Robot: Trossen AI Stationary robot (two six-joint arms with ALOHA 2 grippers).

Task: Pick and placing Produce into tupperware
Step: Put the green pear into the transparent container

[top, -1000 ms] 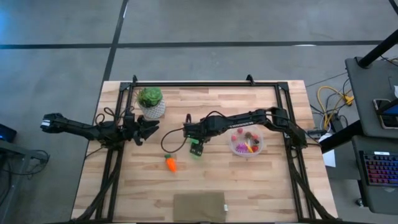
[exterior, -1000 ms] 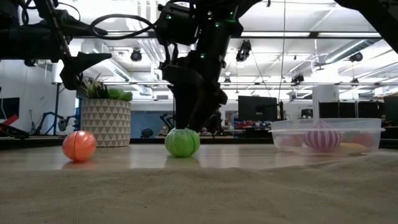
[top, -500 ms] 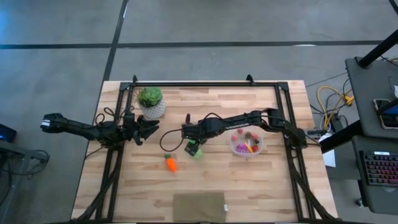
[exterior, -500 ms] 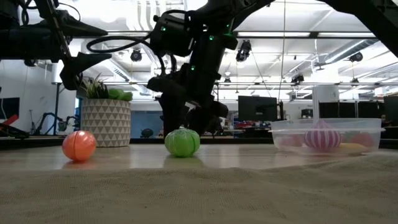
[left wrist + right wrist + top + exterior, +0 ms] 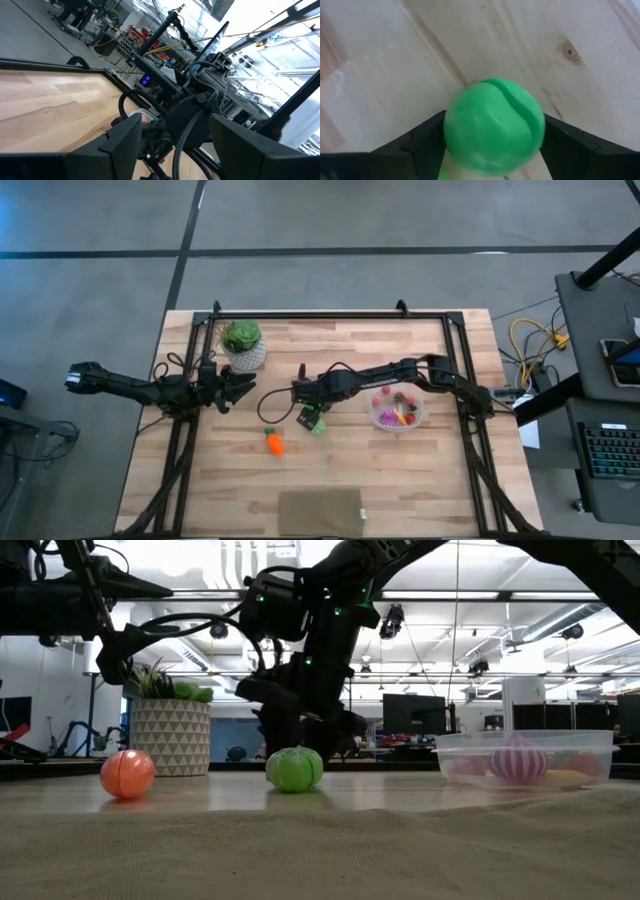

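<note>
A sorting job part done, seen from above: at nine o'clock the left gripper (image 5: 238, 388) waits just below the potted plant (image 5: 242, 343), jaws apart and holding nothing; at about seven o'clock from the table's (image 5: 420, 480) centre the carrot (image 5: 274, 443) lies alone on the wood, not yet collected; at the centre the right gripper (image 5: 314, 420) is down over a green ball (image 5: 319, 425), and the right wrist view shows its fingers (image 5: 417, 140) flanking the ball on both sides, though whether they press it or merely bracket it cannot be told; the low view has the ball (image 5: 294, 769) resting on the table, so it appears not yet lifted; at three o'clock the clear tub (image 5: 398, 409) already holds several pieces, among them red bits, something yellow and a magenta striped one (image 5: 518, 758). By this reckoning most of the produce is in, with the green ball and the carrot left to go.
</note>
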